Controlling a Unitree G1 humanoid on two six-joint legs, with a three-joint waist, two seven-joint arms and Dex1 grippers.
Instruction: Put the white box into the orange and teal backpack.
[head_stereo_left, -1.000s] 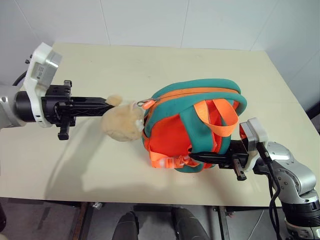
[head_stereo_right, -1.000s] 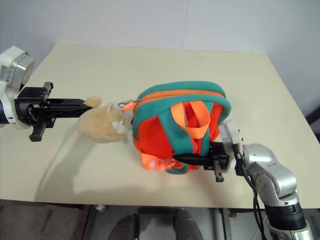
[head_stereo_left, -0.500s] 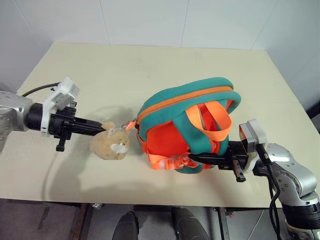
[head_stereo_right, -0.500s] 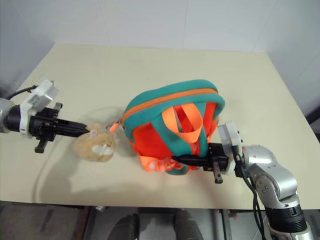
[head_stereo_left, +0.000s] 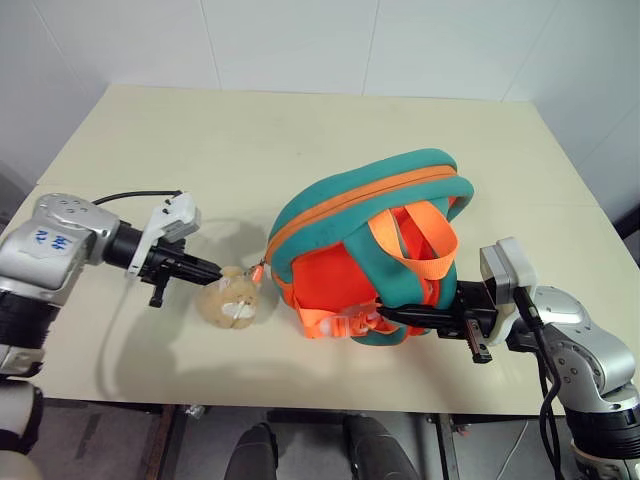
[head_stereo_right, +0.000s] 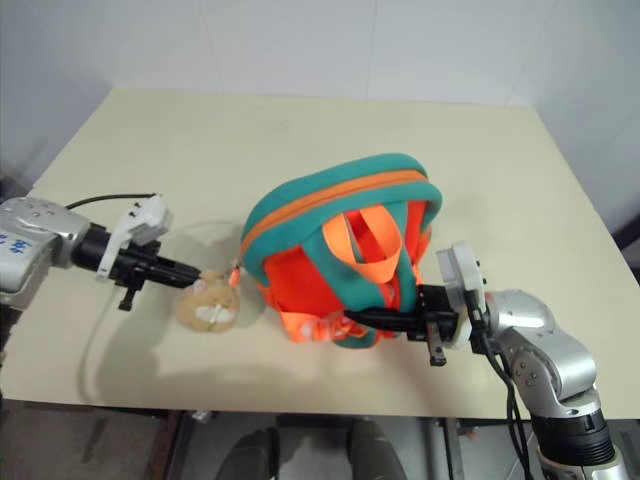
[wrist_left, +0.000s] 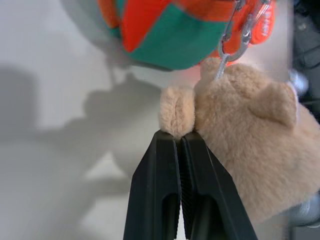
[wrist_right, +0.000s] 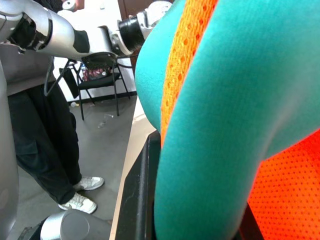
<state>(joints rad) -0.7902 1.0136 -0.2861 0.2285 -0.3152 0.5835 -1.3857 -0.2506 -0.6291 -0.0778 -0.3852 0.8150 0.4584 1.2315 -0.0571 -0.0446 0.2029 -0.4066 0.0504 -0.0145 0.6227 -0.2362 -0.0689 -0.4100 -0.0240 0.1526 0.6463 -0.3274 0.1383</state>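
Lower and nearer the table's front edge than a second ago, the left gripper (head_stereo_left: 212, 271) has drawn the tan plush toy (head_stereo_left: 231, 300) down onto the table (head_stereo_left: 200, 140), and the orange and teal backpack (head_stereo_left: 375, 250) has tipped with it, its zipped top now leaning toward the left. The backpack stands near the table's front, right of centre, with its teal shoulder straps (head_stereo_left: 425, 255) and orange webbing loop (head_stereo_left: 415, 232) facing the right arm. The toy hangs from a metal clip (wrist_left: 231, 42) at the left end of the backpack's top zipper and rests just beside the bag. The left gripper's black fingers (wrist_left: 162, 190) are pressed together, pinching a small plush ear or paw of the toy. The right gripper (head_stereo_left: 405, 315) reaches in level from the right at the backpack's base, its fingers clamped on a teal strap (wrist_right: 220, 125). Past the table edge, the right wrist view shows a person's dark trousers (wrist_right: 47, 145) and a chair (wrist_right: 100, 67).
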